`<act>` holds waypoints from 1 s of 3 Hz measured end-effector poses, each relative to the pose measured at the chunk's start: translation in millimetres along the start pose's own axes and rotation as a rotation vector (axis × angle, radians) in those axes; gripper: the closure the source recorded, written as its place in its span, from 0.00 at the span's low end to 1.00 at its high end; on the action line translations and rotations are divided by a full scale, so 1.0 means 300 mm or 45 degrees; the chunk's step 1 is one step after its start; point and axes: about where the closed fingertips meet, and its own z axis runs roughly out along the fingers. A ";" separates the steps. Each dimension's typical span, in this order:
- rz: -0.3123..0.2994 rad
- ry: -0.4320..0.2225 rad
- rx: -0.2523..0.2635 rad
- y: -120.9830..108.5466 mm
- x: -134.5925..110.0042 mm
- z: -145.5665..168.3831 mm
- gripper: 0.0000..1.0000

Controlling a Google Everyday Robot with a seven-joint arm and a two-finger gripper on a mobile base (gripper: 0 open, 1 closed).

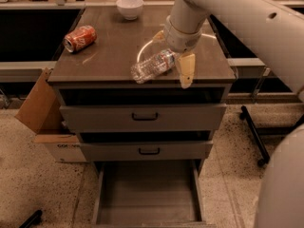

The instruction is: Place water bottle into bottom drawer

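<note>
The water bottle (152,66) lies on its side on the cabinet top (109,51), close to the front edge. My gripper (172,54) comes down from the upper right and straddles the bottle's right end. One cream finger (185,70) hangs over the front edge and the other (159,36) is behind the bottle. The fingers stand wider than the bottle, so the gripper is open. The bottom drawer (147,194) is pulled out below, and its flat floor is bare.
An orange-red soda can (80,38) lies at the top's left and a white bowl (129,6) stands at the back. The two upper drawers (142,117) are closed. A cardboard box (45,122) sits left of the cabinet. A black stand leg (254,132) is on the right.
</note>
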 end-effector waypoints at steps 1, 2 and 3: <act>-0.024 0.019 -0.024 -0.027 0.002 0.052 0.19; -0.036 0.011 -0.048 -0.034 -0.004 0.095 0.42; -0.041 0.008 -0.045 -0.034 -0.012 0.091 0.66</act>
